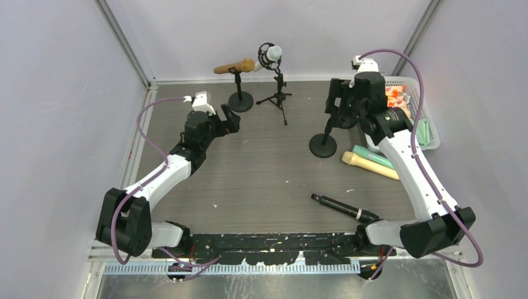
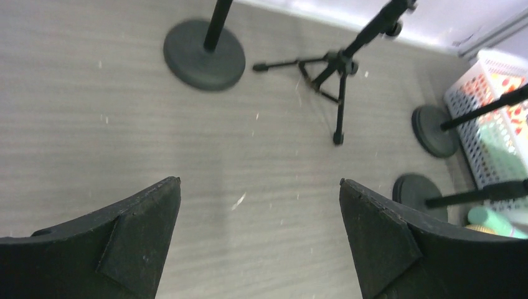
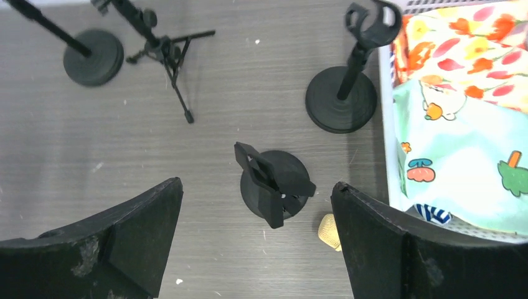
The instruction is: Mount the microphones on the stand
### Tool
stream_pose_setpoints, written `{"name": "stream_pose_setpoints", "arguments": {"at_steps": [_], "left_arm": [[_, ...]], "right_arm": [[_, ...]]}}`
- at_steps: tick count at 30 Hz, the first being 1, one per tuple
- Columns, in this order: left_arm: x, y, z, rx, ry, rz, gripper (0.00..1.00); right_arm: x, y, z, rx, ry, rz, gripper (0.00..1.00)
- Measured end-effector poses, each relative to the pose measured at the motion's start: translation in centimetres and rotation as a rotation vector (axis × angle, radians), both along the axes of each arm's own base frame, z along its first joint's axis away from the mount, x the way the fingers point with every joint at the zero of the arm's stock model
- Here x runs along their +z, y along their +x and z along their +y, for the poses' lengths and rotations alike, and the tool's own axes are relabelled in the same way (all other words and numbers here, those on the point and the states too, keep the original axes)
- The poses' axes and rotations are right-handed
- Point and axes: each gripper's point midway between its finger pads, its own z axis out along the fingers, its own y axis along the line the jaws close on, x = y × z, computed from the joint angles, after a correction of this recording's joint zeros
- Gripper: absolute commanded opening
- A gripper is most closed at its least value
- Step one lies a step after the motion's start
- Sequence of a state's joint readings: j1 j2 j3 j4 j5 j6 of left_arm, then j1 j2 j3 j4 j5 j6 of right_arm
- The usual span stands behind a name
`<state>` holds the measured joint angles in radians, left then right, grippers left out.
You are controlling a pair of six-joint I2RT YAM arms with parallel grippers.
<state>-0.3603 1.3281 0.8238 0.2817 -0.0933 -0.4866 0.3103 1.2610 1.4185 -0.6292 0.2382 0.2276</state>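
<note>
Slim black microphone [image 1: 344,208] lying on grey woodgrain table [image 1: 261,168]; round-base stand [image 1: 323,146].

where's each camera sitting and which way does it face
top external: above, behind the bases, looking down on the table; both arms, left end effector and right end effector show.
left wrist: looking down at the tripod stand; open fingers show.
right wrist: looking down on the clip stand; open fingers show.
shared: both wrist views hold the tripod stand.

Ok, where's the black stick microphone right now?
In the top external view, the black stick microphone lies flat on the grey table, right of centre and near the front edge. It is apart from the cream-yellow microphone, which lies farther back.
</note>
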Motion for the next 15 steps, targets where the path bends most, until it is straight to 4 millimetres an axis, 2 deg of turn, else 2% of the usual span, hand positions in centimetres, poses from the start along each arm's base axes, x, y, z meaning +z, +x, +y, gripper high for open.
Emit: {"name": "stream_pose_setpoints", "arguments": {"at_steps": [6,15], "left_arm": [[-3.4,-2.4,0.0,-0.031,0.004,0.130,1.00],[-3.8,-3.7,-0.9,-0.098,-0.002,0.187,1.00]], "right_arm": [[-3.5,1.0,1.0,0.125,-0.098,0.103,0.91],[-5.9,2.8,0.7,0.251,-0.245,0.155,0.79]]}}
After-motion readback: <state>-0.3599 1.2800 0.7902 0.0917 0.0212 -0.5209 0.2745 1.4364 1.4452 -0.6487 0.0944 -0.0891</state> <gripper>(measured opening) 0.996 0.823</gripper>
